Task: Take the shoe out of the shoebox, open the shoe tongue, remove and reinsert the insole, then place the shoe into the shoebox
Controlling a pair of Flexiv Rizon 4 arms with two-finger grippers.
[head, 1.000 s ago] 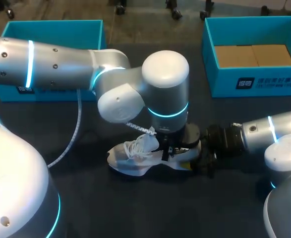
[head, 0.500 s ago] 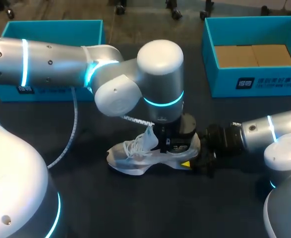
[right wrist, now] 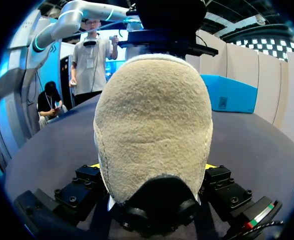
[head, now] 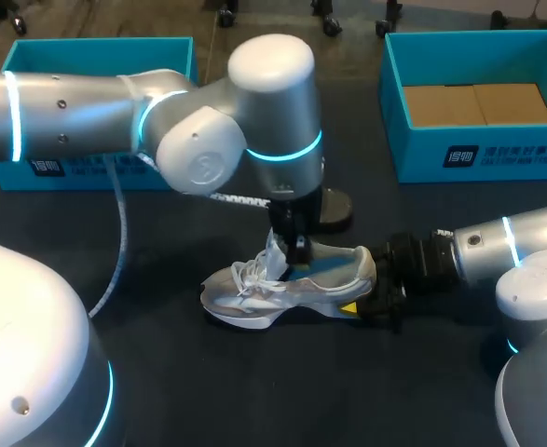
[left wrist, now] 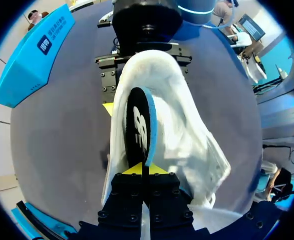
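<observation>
The pale shoe (head: 282, 287) sits upright on the dark desk (head: 254, 372), well apart from the open teal shoebox (head: 497, 154) at the far right. The right fingers (right wrist: 86, 182) clamp its heel from both sides. The left fingers (left wrist: 126, 200), above the shoe's opening, are pressed together on the edge of the dark, blue-rimmed insole (left wrist: 138, 127), which stands on edge, partly out of the shoe.

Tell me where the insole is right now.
Left wrist view: the insole stands on edge in the opening of the shoe, pinched in the left pincer; the right pincer holds the heel ahead of it.
</observation>
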